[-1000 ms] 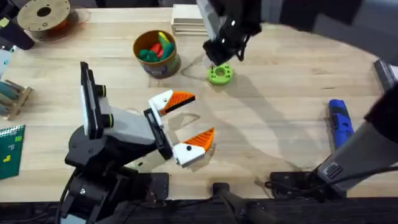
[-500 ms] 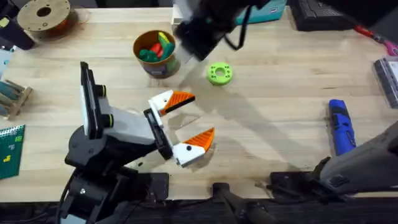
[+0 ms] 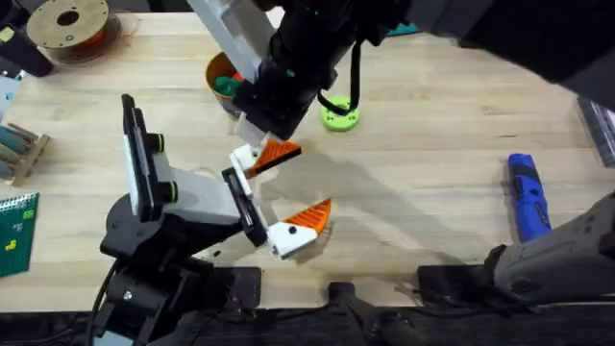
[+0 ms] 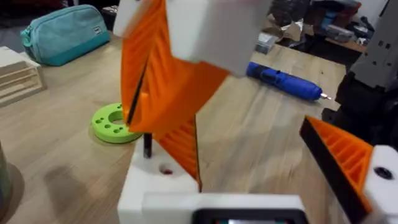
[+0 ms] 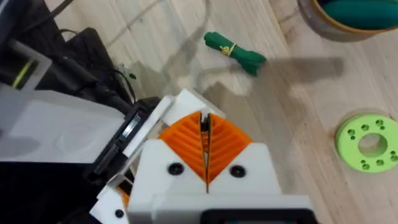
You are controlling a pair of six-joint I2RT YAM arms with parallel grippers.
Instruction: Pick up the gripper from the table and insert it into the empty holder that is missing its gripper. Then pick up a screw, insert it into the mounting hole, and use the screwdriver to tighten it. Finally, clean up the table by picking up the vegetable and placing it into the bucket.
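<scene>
My left gripper (image 3: pixel 298 185) lies open near the table's front. Both of its white finger blocks carry orange wedges. The far block is the holder (image 3: pixel 252 156), with the orange gripper wedge (image 4: pixel 183 146) seated in it and a mounting hole (image 4: pixel 166 169) on top. My right gripper (image 3: pixel 258 130) has reached across and is shut on a thin black screw (image 4: pixel 147 144) held just above that hole. The green vegetable (image 5: pixel 235 53) lies on the table beside the bucket (image 5: pixel 323 28). The blue screwdriver (image 3: pixel 526 197) rests at the right.
A bright green ring disc (image 3: pixel 338 117) sits behind the left gripper. Toy pieces fill the bucket (image 3: pixel 216 77), half hidden under the right arm. A filament spool (image 3: pixel 67 24) and wooden blocks (image 3: pixel 288 34) stand at the back. A teal pouch (image 4: pixel 68 31) lies beyond.
My right arm swung from the green disc leftward over the bucket and down to the left gripper's far finger. The left arm stayed still.
</scene>
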